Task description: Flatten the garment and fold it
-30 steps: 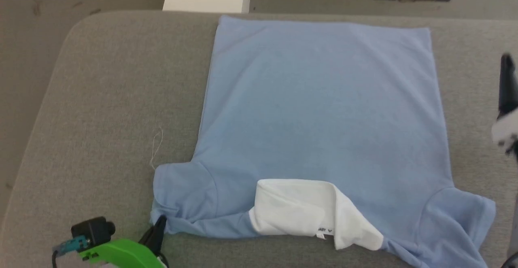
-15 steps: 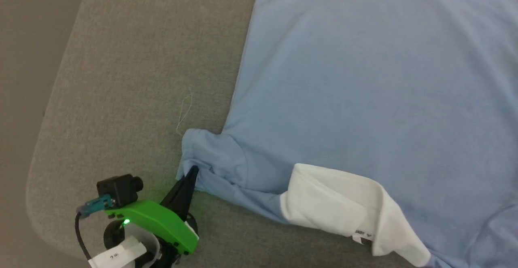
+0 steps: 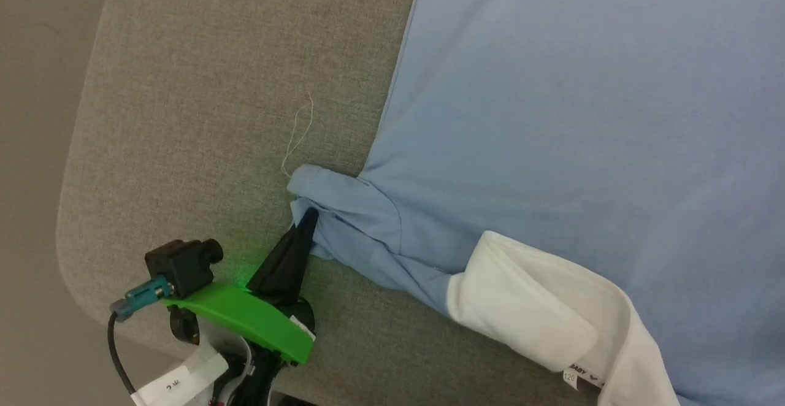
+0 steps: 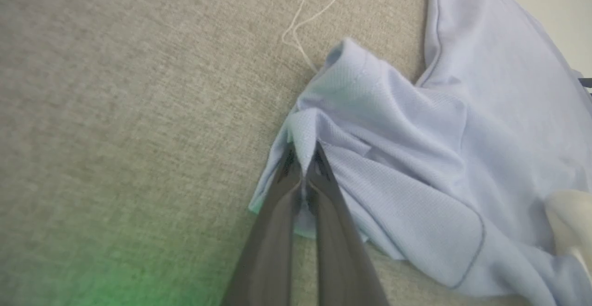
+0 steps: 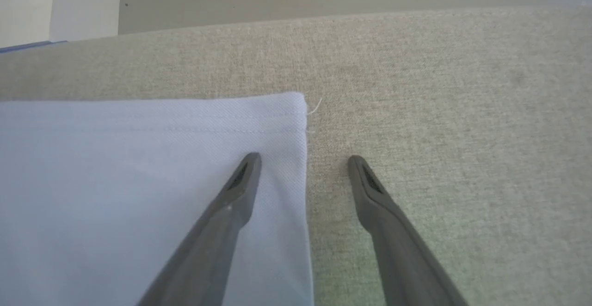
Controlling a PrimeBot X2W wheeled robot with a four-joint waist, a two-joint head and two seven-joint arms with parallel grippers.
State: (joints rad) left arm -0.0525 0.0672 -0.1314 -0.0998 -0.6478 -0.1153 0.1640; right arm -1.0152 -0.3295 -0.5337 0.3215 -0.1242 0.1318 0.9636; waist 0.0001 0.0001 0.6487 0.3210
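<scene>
1. Overhead, head view: the light blue shirt [image 3: 552, 118] lies spread on the grey padded table [image 3: 202, 87], with its white collar [image 3: 539, 308] towards the near edge. The left gripper [image 3: 306, 219] is pinched shut on the bunched sleeve [image 3: 349, 210] at the left. A loose thread [image 3: 300, 130] lies just beside it.
2. Left wrist view: the fingers are clamped on a fold of the sleeve's edge, and the cloth puckers towards the tips. It is a soft, light, limp knit, likely to drag and wrinkle when pulled.
3. Right wrist view: the right gripper [image 5: 304, 159] is wide open and holds nothing. It straddles the side edge by a far hem corner [image 5: 286, 112], with one finger over cloth and one over bare table. Stitched hems and corners look like the firmest holds.
</scene>
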